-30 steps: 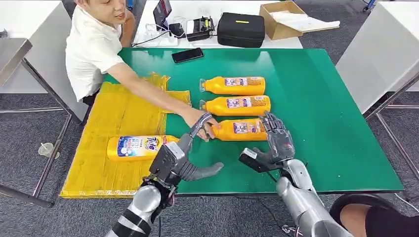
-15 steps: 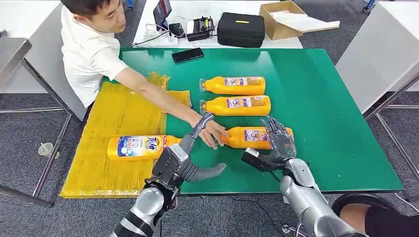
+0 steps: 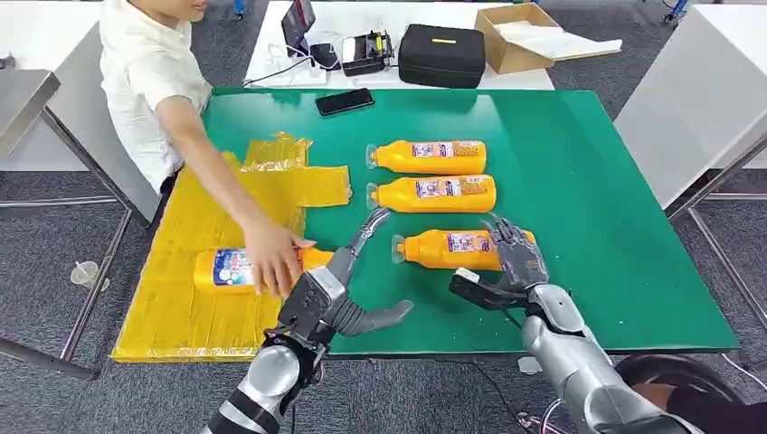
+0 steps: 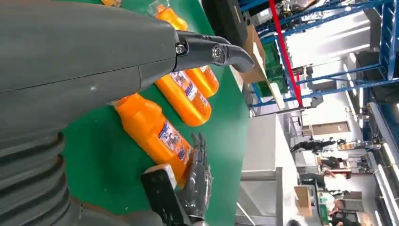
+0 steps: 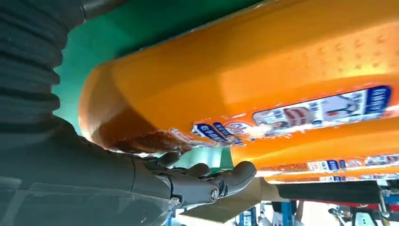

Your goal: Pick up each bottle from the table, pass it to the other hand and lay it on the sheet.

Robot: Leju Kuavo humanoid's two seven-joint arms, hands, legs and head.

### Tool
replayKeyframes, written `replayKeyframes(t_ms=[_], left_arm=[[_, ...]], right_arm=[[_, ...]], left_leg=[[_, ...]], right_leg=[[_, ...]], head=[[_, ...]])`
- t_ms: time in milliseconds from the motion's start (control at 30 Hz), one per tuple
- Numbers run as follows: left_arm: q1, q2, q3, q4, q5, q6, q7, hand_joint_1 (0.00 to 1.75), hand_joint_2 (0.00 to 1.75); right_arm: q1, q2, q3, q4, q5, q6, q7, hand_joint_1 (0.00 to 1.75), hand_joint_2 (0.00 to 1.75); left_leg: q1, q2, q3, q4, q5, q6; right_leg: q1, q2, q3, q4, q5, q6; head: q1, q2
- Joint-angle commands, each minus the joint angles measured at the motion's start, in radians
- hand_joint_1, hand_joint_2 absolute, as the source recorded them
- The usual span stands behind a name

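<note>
Bottles are lying on their sides across the green table (image 3: 597, 181): two orange ones, the far bottle (image 3: 430, 156) and the middle bottle (image 3: 436, 193), are sitting parallel to each other toward the back, and a third, the near bottle (image 3: 449, 249), is resting closest to the robot. The right hand (image 3: 511, 262) is reaching over the base end of the near bottle with its fingers (image 5: 207, 181) stretched out and spread; the right wrist view shows them lying along the bottle's underside edge, but whether they are actually gripping it cannot be told. The left hand (image 3: 339, 289) is hovering above the table between the near bottle and the yellow sheet (image 3: 194, 226), fingers apart and thumb extended, holding nothing. A fourth bottle, the sheet bottle (image 3: 237, 269), is lying on the yellow sheet, and a person's hand (image 3: 271, 260) is pressing down on top of it. A phone is lying on the green table near the far edge, and behind the table a black case (image 3: 441, 54) and a cardboard box (image 3: 516, 36) are sitting on a white table.
</note>
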Motion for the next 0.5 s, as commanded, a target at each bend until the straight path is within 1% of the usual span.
replayKeyframes(t_ms=[33,200,233,267,367,400,500], left_arm=[[0.004,0.037,-0.007,0.019,-0.003,-0.002,0.002,0.00,1.75],[0.002,0.037,-0.009,0.021,-0.006,-0.002,0.002,0.00,1.75],[0.001,0.037,-0.010,0.020,-0.008,-0.003,0.002,0.00,1.75],[0.001,0.037,-0.011,0.020,-0.009,-0.003,0.002,0.00,1.75],[0.000,0.036,-0.012,0.019,-0.010,-0.003,0.003,0.00,1.75],[0.000,0.037,-0.011,0.020,-0.010,-0.003,0.003,0.00,1.75],[0.000,0.037,-0.011,0.020,-0.010,-0.003,0.003,0.00,1.75]], right_arm=[[-0.017,-0.044,0.053,0.075,0.026,-0.023,0.044,0.00,1.75],[-0.026,-0.037,0.061,0.088,0.039,-0.029,0.057,0.00,1.75],[-0.027,-0.035,0.062,0.093,0.042,-0.031,0.057,0.00,1.75],[-0.030,-0.032,0.061,0.095,0.038,-0.022,0.055,0.00,1.75],[-0.032,-0.033,0.060,0.096,0.037,-0.018,0.054,0.00,1.75],[-0.035,-0.034,0.060,0.099,0.036,-0.014,0.054,0.00,1.75],[-0.035,-0.034,0.060,0.099,0.036,-0.014,0.054,0.00,1.75]], left_leg=[[0.001,0.000,0.003,0.000,-0.001,0.000],[0.001,0.004,0.004,0.000,-0.001,0.000],[0.001,0.002,0.003,0.000,0.000,0.000],[0.001,0.003,0.004,0.000,-0.001,0.000],[0.001,0.002,0.003,0.000,0.000,0.001],[0.002,0.004,0.005,0.001,-0.002,0.000],[0.002,0.004,0.005,0.001,-0.002,0.000]], right_leg=[[0.002,-0.001,0.004,-0.001,-0.001,-0.004],[0.002,0.002,0.004,-0.001,0.000,-0.004],[0.001,0.001,0.003,-0.001,0.000,-0.003],[0.002,0.001,0.004,-0.001,0.000,-0.004],[0.001,0.001,0.003,-0.001,0.000,-0.002],[0.003,0.001,0.005,-0.001,0.000,-0.005],[0.003,0.001,0.005,-0.001,0.000,-0.005]], head=[[0.000,0.000],[0.000,0.000],[0.000,0.000],[0.000,0.000],[0.000,0.000],[0.000,0.000],[0.000,0.000]])
